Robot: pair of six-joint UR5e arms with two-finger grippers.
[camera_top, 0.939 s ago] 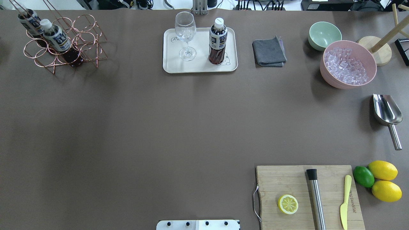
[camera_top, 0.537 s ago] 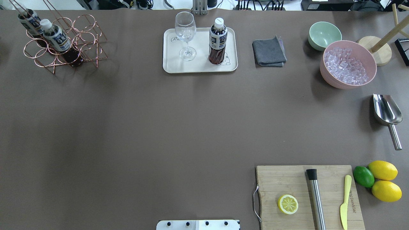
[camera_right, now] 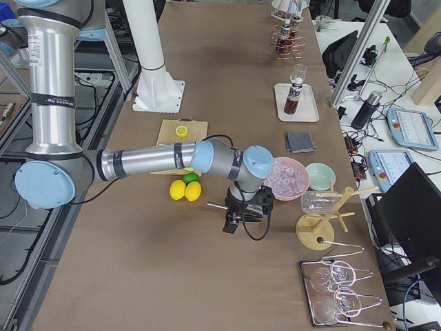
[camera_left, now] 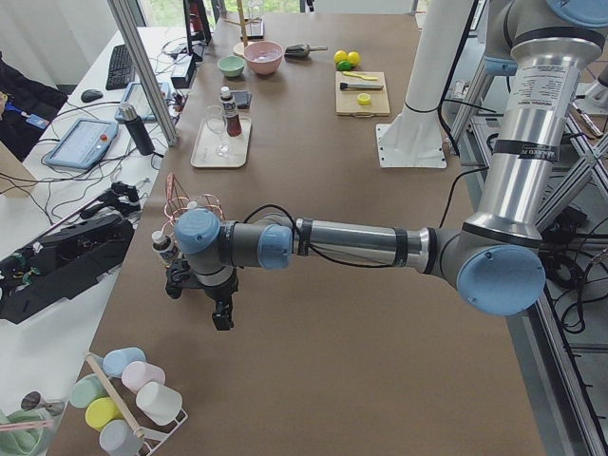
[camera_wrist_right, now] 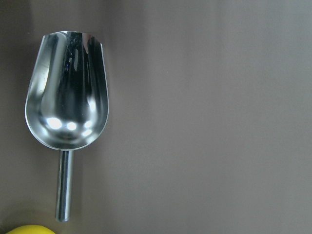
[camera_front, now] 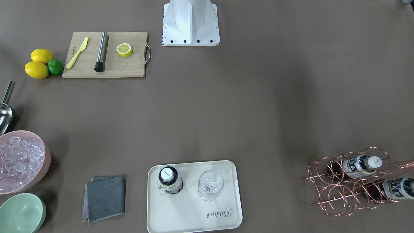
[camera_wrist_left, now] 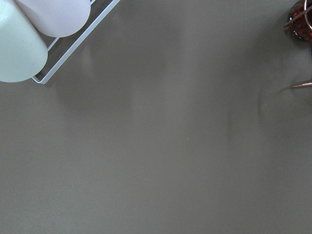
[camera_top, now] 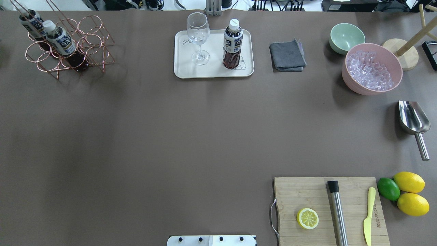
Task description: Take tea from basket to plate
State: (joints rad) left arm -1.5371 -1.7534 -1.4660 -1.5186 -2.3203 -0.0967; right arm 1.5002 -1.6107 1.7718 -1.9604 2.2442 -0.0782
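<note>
One tea bottle (camera_top: pixel 233 44) stands upright on the cream plate (camera_top: pixel 184 70), to the right of a wine glass (camera_top: pixel 198 34). Two more tea bottles (camera_top: pixel 60 41) (camera_top: pixel 31 22) stand in the copper wire basket (camera_top: pixel 92 34) at the far left. Neither gripper shows in the overhead or front views. In the exterior left view my left gripper (camera_left: pixel 223 318) hangs over bare table beside the basket (camera_left: pixel 180 204). In the exterior right view my right gripper (camera_right: pixel 231 224) hangs near the pink bowl. I cannot tell whether either is open or shut.
A grey cloth (camera_top: pixel 287 55), a mint bowl (camera_top: pixel 346 37) and a pink bowl of ice (camera_top: pixel 372 68) stand at the back right. A steel scoop (camera_top: pixel 413 119) lies at the right edge. A cutting board (camera_top: pixel 307 191) with a lemon half lies front right.
</note>
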